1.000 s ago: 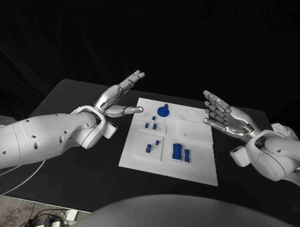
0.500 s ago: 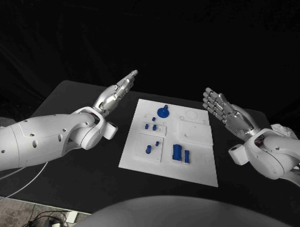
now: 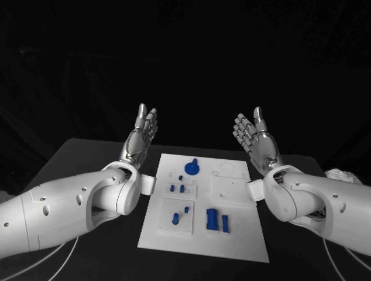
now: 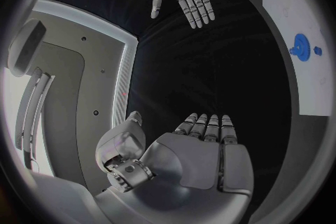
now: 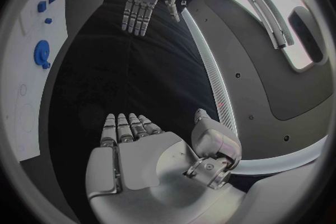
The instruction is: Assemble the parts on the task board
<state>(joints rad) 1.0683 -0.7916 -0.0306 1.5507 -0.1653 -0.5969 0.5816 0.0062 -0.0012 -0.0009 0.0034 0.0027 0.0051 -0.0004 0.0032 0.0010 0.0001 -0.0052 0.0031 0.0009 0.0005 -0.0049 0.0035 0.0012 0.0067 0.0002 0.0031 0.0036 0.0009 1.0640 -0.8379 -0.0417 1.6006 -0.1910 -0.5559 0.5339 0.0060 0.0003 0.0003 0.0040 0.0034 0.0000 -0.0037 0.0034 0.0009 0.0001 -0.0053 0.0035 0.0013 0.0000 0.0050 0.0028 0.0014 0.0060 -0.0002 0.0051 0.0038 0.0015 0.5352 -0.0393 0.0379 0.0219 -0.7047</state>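
While both our hands, left [image 3: 140,136] and right [image 3: 256,140], stand raised above the table, fingers straight and holding nothing, the board [image 3: 204,234] lies flat between them; blue parts [image 3: 215,219] and a gear [image 3: 191,167] sit on it, reachable from either side.

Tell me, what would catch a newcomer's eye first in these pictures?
Most striking are the two silver hands raised upright, palms facing each other, holding nothing: the left robot hand and the right robot hand, one on each side above the far end of the table. Between the white arms lies the white task board on the black table. On it sit small blue parts, the most eye-catching a round blue part near the board's far end.
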